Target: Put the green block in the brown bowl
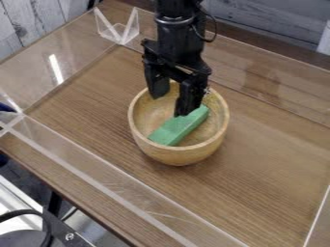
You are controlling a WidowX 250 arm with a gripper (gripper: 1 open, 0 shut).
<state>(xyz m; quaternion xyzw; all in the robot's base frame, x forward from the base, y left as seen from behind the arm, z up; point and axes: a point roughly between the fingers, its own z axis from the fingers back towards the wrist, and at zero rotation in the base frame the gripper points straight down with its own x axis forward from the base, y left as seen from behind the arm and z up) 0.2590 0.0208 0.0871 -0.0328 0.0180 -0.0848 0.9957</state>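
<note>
Green block [178, 126] lies tilted inside the brown bowl [145, 138] on the wooden desk [277, 164]. Above it, the end effector [173, 96] is spread wide, holding nothing.

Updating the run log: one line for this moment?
green block: lying in brown bowl | gripper: jaws open, empty, above bowl | placement: looks done

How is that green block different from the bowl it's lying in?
The block is bright green, the bowl pale tan wood. The block is a flat, straight bar; the bowl is round and thick-walled. The block lies slanted inside, while the bowl sits level on the table. Neither is held by the open claw above.
</note>
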